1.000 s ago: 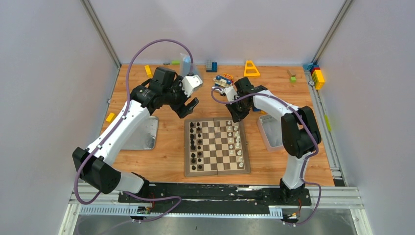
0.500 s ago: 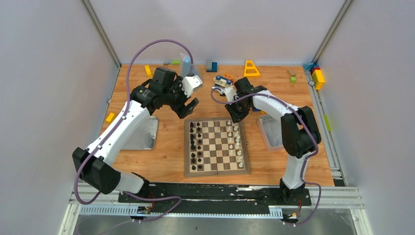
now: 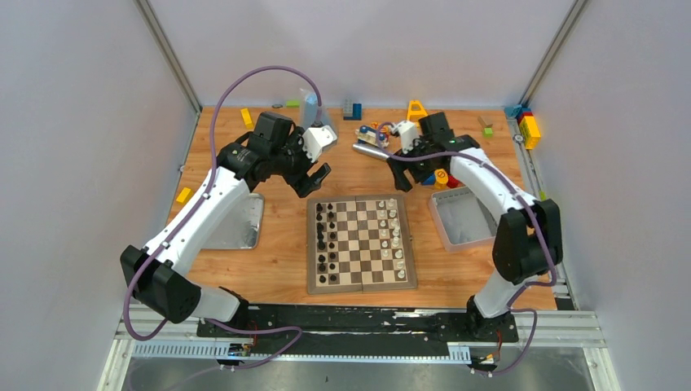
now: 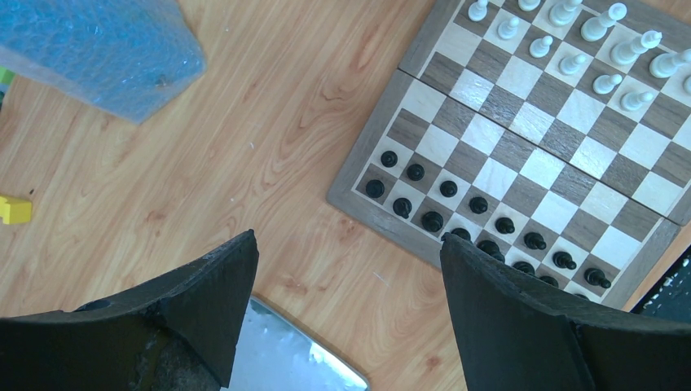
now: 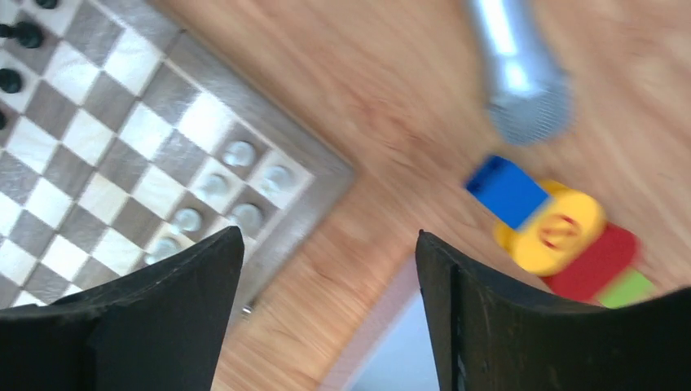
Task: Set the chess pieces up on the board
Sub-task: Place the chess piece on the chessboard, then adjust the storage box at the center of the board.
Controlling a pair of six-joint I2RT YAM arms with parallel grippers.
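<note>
Cream chess pieces [image 3: 396, 242] sat on the board's [image 3: 358, 248] right side; left gripper [image 4: 349, 244] and right gripper [image 5: 328, 244] both hung spread wide above the table [image 3: 277, 244].

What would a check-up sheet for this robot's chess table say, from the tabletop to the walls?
Surface: wooden table, flat, bare around the board.
Job's things: board lies centred; white chess pieces stand in two columns on the right arm's side, black pieces opposite.
Clutter: plastic bin, flat metal lid, toy blocks, blue bubble wrap.
End effectors: left end effector open, empty; right end effector open, empty.
Cables: purple cable loops above the left arm.
Surroundings: grey walls, metal rails.
</note>
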